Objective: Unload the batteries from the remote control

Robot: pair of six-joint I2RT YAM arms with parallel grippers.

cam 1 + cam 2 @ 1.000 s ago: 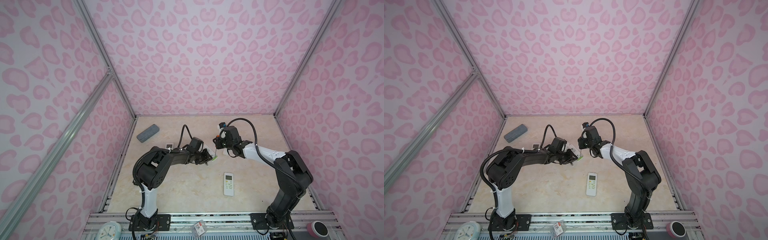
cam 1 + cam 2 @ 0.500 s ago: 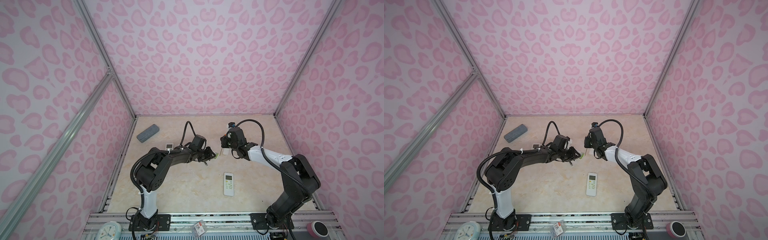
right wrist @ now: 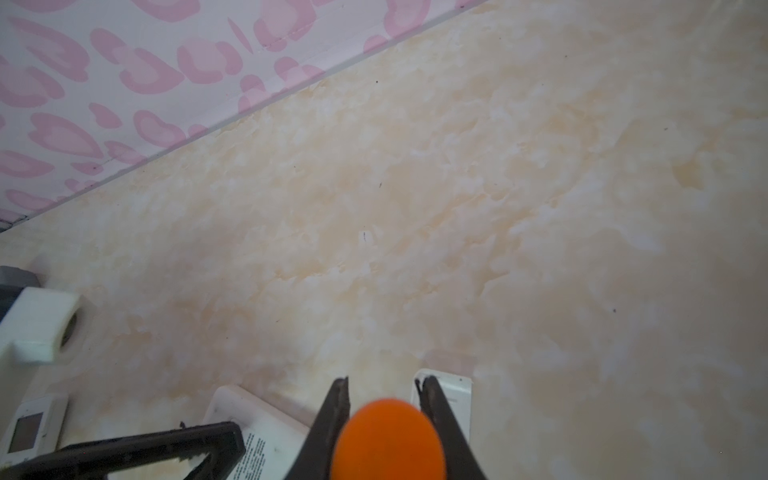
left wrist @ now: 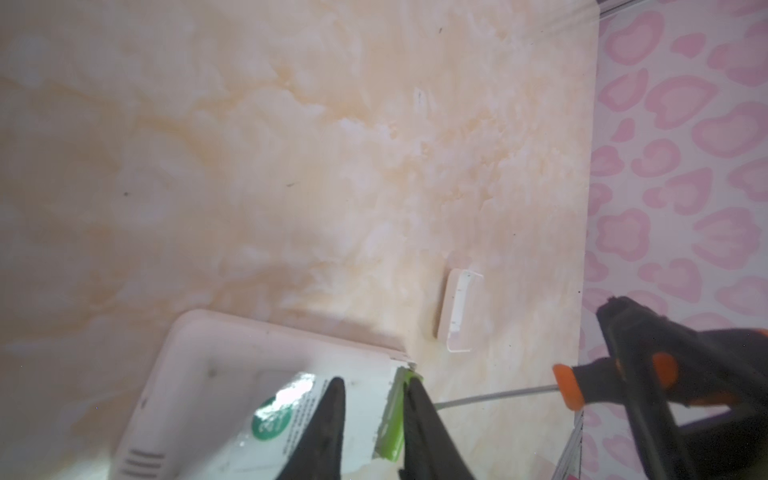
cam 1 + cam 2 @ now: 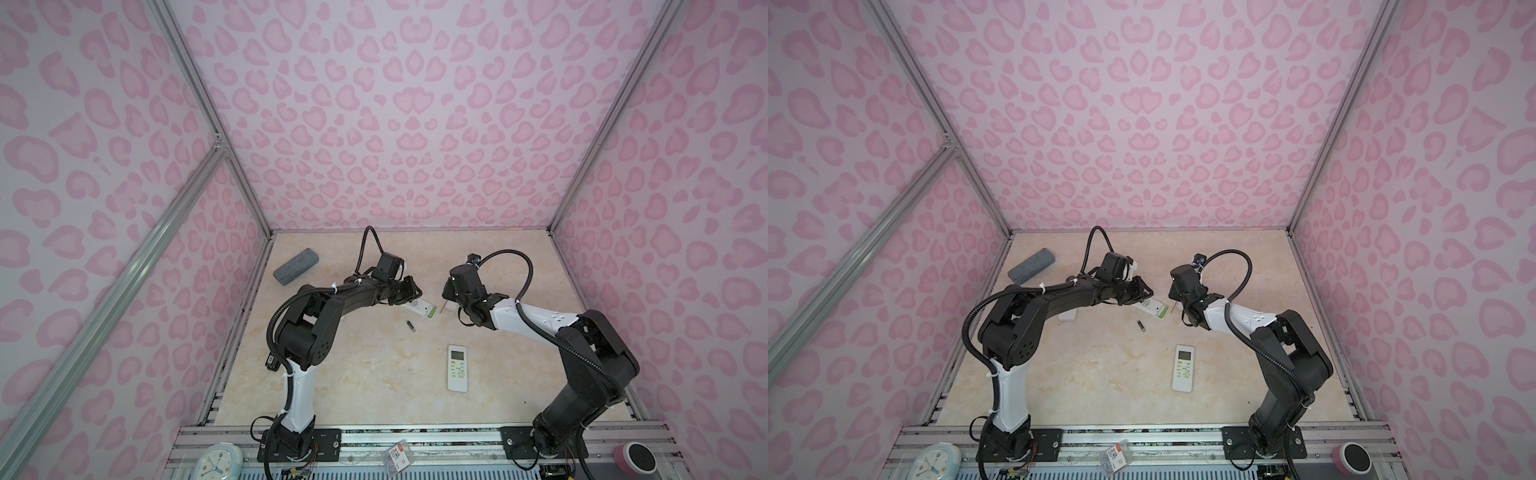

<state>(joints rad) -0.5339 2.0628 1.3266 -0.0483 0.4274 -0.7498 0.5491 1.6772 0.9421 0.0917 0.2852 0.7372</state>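
Left pincer [image 4: 374, 378] is empty, part open above the remote [image 4: 216, 374] with a green battery [image 4: 392, 419], both cut off; right pincer [image 3: 384, 380] clamps the screwdriver [image 3: 386, 436], whose blurred orange butt hides its shaft.

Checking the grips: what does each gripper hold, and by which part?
Left gripper: nothing. Right gripper: the screwdriver, by its handle.

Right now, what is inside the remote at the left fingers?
One green battery at the remote's edge. The left fingers hide the rest; any second battery cannot be seen.
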